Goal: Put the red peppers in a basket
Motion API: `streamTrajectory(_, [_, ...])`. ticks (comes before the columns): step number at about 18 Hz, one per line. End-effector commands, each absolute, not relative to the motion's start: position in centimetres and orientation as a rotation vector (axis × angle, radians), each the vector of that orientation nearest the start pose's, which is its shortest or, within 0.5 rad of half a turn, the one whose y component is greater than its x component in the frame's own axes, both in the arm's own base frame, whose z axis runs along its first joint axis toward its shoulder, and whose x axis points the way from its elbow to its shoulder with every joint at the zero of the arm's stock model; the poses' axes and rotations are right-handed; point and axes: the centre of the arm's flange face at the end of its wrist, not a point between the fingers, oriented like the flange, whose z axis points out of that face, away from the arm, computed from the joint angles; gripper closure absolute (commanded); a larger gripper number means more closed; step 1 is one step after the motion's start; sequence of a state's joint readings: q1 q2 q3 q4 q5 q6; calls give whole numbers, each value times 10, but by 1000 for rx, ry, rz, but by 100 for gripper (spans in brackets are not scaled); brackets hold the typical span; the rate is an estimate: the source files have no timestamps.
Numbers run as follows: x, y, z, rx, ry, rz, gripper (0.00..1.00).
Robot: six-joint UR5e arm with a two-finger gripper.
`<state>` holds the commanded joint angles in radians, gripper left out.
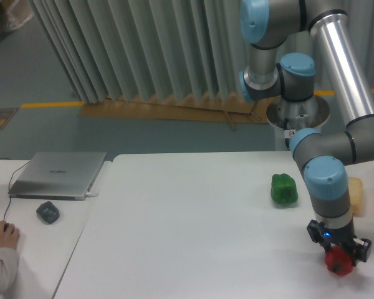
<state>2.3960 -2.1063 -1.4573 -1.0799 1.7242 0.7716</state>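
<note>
My gripper (339, 250) is right on top of the red pepper (340, 263), w/ fingers spread either side, closing on it now. Pepper sits near the table's (193, 237) front right edge, straight at 6 o'clock under me. No basket in view.

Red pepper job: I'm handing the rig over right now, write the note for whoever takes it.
Gripper: low over the red pepper at the near right of the white table, fingers on either side of it. Whether they have closed on it cannot be told from this view.
Red pepper: on the table, not lifted.
Other items: green pepper further back on the table; a pale yellow piece shows behind the arm at the right edge.
Basket: none in view.
Done: approach to the pepper.
Left: confirm the grasp, lift, find the basket and put the pepper in it.
</note>
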Motion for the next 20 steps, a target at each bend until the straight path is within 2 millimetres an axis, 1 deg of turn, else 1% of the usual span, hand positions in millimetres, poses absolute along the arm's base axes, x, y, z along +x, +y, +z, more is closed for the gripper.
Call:
streamTrajectory(1, [-420,548,279,-3186,-96,246,63])
streamTrajectory(2, [-421,548,279,-3184,-99,243,63])
streamTrajectory(3, [-423,545,285,-3177,-107,252,63])
streamTrajectory(4, [-425,541,295,-3164,-117,258,63])
streamTrajectory(5, [-429,530,306,-3158,-137,242,63])
streamTrajectory(6, [-436,514,320,-3166,-134,218,63])
streamTrajectory(7, [-445,493,335,-3186,-84,188,63])
streamTrajectory(8, [-452,474,349,-3202,24,164,63])
streamTrajectory(9, [-457,460,359,-3207,134,141,63])
streamTrajectory(10, [-461,445,366,-3208,207,104,63])
streamTrajectory(11, [-465,436,366,-3218,217,85,63])
streamTrajectory(12, [-475,424,369,-3215,216,85,63])
streamTrajectory(13, [-487,408,368,-3218,229,74,63])
streamTrajectory(14, [-496,391,362,-3222,290,40,63])
streamTrajectory(16, [-512,355,371,-3199,422,33,63])
streamTrajectory(18, [-523,339,373,-3172,507,24,63])
streamTrajectory(20, [-531,325,373,-3169,537,18,63])
